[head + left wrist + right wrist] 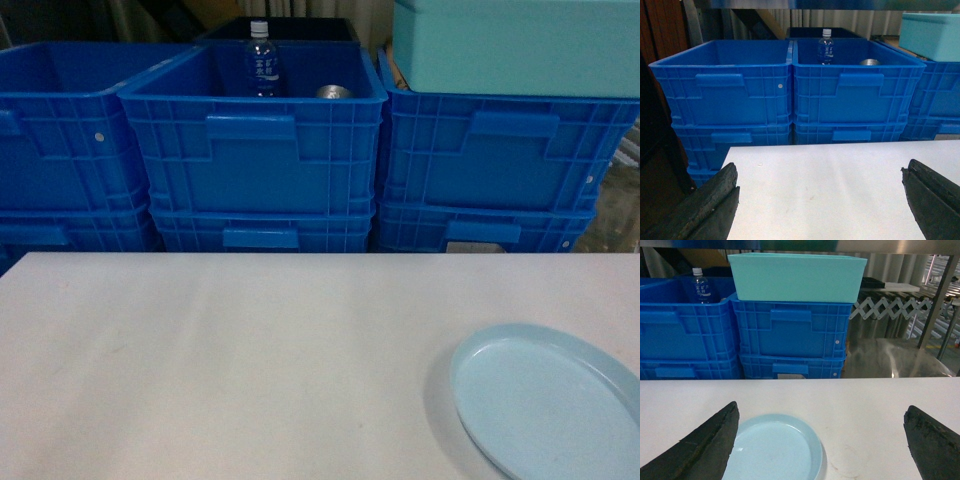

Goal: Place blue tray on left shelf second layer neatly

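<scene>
The blue tray (545,400) is a pale round shallow dish lying flat on the white table (250,360) at its near right. In the right wrist view the blue tray (775,447) lies low and to the left, partly behind the left finger. My right gripper (821,408) is open above the table, holding nothing. My left gripper (819,169) is open too, over bare tabletop near the table's left edge. Neither gripper shows in the head view. A shiny steel bar (790,4) runs above the crates; I cannot tell whether it belongs to the left shelf second layer.
Stacked deep-blue crates (260,150) stand right behind the table's far edge. One holds a water bottle (262,60) and a metal can (334,92). A teal rectangular box (515,45) sits on the right stack. Steel uprights (938,300) and a folding lattice (885,307) stand further right.
</scene>
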Motion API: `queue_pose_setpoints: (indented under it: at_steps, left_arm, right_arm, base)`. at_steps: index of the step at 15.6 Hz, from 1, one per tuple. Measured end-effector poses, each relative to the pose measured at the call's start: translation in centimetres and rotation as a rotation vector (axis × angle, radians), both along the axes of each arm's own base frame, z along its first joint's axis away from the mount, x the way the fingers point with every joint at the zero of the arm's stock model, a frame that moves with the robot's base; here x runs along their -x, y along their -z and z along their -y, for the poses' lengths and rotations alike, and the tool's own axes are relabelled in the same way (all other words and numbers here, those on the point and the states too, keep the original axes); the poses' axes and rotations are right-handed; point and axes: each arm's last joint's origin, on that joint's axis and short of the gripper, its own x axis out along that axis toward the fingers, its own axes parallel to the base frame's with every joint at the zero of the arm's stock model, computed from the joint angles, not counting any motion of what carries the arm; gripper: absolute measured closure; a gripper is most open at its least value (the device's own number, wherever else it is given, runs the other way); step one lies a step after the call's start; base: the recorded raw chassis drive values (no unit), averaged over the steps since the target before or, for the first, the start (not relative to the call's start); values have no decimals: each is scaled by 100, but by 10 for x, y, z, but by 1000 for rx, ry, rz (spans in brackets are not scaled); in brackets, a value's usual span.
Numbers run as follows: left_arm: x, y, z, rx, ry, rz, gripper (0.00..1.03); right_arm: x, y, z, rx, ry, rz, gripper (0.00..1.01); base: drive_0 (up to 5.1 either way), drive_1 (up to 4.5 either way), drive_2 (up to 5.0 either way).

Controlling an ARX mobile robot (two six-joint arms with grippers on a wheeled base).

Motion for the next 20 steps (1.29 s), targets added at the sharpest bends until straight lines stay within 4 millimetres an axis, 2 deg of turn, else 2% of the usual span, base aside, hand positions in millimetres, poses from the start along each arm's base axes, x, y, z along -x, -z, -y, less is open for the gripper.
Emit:
queue_pose_setpoints:
  at_steps: [20]
  left_arm:
    - [0,0,0,0,0,0,5]
  right_arm:
    - [0,0,0,0,0,0,3]
  base:
    - [0,0,0]
